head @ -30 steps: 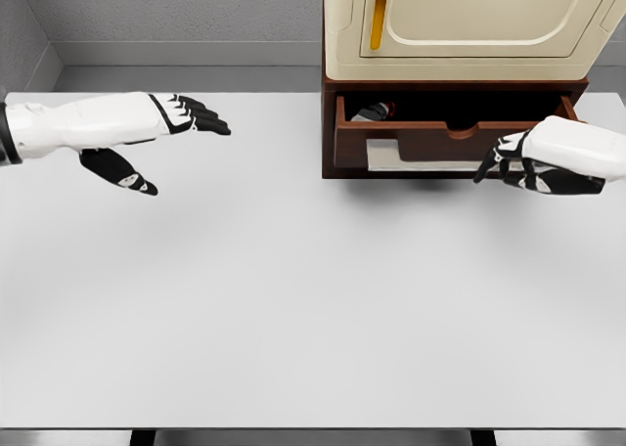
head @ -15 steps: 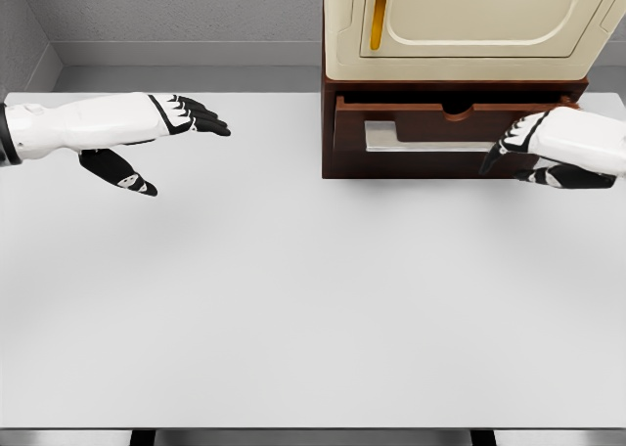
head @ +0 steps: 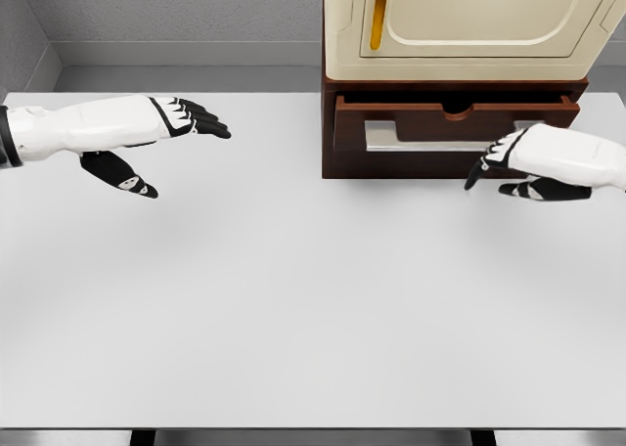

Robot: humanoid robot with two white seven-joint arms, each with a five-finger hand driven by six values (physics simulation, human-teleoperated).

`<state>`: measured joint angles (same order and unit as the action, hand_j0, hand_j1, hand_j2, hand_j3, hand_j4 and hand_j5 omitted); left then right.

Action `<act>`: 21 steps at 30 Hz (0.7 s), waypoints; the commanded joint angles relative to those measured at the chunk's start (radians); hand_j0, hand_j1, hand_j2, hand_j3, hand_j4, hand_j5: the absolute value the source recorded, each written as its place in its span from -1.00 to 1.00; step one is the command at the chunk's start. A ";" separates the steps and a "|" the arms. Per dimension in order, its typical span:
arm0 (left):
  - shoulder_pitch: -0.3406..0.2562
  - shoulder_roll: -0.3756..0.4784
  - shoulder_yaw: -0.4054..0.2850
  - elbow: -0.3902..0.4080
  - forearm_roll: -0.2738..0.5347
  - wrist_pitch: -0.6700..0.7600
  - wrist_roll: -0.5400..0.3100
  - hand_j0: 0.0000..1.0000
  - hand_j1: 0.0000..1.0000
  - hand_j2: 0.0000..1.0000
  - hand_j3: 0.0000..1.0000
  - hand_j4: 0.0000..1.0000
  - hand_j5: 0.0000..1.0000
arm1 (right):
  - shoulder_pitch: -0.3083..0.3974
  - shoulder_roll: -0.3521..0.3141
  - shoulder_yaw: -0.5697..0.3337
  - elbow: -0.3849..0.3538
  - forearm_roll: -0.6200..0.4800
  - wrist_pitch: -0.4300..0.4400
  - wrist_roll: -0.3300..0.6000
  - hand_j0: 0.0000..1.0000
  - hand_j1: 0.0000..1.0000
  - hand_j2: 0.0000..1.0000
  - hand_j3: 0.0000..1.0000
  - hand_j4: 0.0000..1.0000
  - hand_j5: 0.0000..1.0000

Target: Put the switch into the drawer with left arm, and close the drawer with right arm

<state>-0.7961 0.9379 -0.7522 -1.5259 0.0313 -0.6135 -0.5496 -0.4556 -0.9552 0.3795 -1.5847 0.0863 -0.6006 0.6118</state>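
The brown wooden drawer (head: 445, 125) under the cream cabinet (head: 460, 25) is still slightly open, its front sticking out from the frame. The switch is hidden; nothing of it shows. My right hand (head: 509, 162) hovers just in front of the drawer's right part, fingers relaxed and holding nothing, a small gap away from the drawer front. My left hand (head: 176, 138) floats over the table's far left, fingers stretched out flat and thumb hanging down, with nothing in it.
The white table (head: 293, 289) spreads in front of me. The cabinet stands at its back right, against a grey wall. A metal handle runs across the drawer front.
The drawer went from half open, with the switch visible inside, to slightly open. My right hand pushed it back, then drew slightly toward me and downward. The left arm stayed still.
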 commanded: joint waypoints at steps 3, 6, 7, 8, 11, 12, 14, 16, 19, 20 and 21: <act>0.000 0.002 0.001 0.001 0.007 0.003 0.000 1.00 1.00 1.00 1.00 1.00 1.00 | -0.014 0.039 0.056 0.054 0.052 -0.010 -0.001 0.21 0.21 0.21 0.21 0.21 0.21; 0.000 0.002 0.002 0.000 0.007 0.003 0.000 1.00 1.00 1.00 1.00 1.00 1.00 | -0.040 0.069 0.073 0.100 0.069 -0.010 -0.001 0.21 0.21 0.21 0.21 0.21 0.21; 0.000 0.002 0.001 0.001 0.007 0.003 0.000 1.00 1.00 1.00 1.00 1.00 1.00 | -0.046 0.073 0.073 0.111 0.070 -0.010 -0.001 0.21 0.21 0.21 0.21 0.21 0.21; 0.000 0.002 0.001 0.001 0.007 0.003 0.000 1.00 1.00 1.00 1.00 1.00 1.00 | -0.052 0.075 0.073 0.112 0.070 -0.010 -0.001 0.22 0.22 0.22 0.22 0.22 0.22; 0.000 0.002 0.001 0.000 0.007 0.003 0.000 1.00 1.00 1.00 1.00 1.00 1.00 | -0.052 0.073 0.073 0.106 0.072 -0.010 -0.001 0.26 0.26 0.26 0.26 0.26 0.26; 0.000 0.002 0.001 -0.003 0.007 0.003 0.002 1.00 1.00 1.00 1.00 1.00 1.00 | -0.052 0.073 0.073 0.103 0.072 -0.010 -0.001 0.28 0.28 0.28 0.28 0.28 0.28; -0.002 0.005 -0.001 -0.003 0.009 0.003 0.005 1.00 1.00 1.00 1.00 1.00 1.00 | -0.051 0.072 0.095 0.080 0.072 -0.010 -0.001 1.00 1.00 1.00 1.00 1.00 1.00; -0.002 0.005 -0.001 -0.003 0.009 0.003 0.005 1.00 1.00 1.00 1.00 1.00 1.00 | -0.051 0.072 0.098 0.077 0.072 -0.010 -0.001 1.00 1.00 1.00 1.00 1.00 1.00; -0.002 0.005 -0.001 -0.002 0.009 0.003 0.004 1.00 1.00 1.00 1.00 1.00 1.00 | -0.051 0.070 0.124 0.055 0.073 -0.010 -0.001 1.00 1.00 1.00 1.00 1.00 1.00; -0.002 0.004 -0.001 -0.002 0.009 0.003 0.004 1.00 1.00 1.00 1.00 1.00 1.00 | -0.051 0.070 0.125 0.054 0.073 -0.010 -0.001 1.00 1.00 1.00 1.00 1.00 1.00; -0.002 0.005 -0.001 0.000 0.007 0.003 0.005 1.00 1.00 1.00 1.00 1.00 1.00 | -0.051 0.070 0.125 0.054 0.073 -0.010 -0.001 1.00 1.00 1.00 1.00 1.00 1.00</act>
<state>-0.7961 0.9420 -0.7539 -1.5266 0.0319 -0.6135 -0.5462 -0.5062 -0.8837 0.4988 -1.5235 0.1656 -0.6137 0.6113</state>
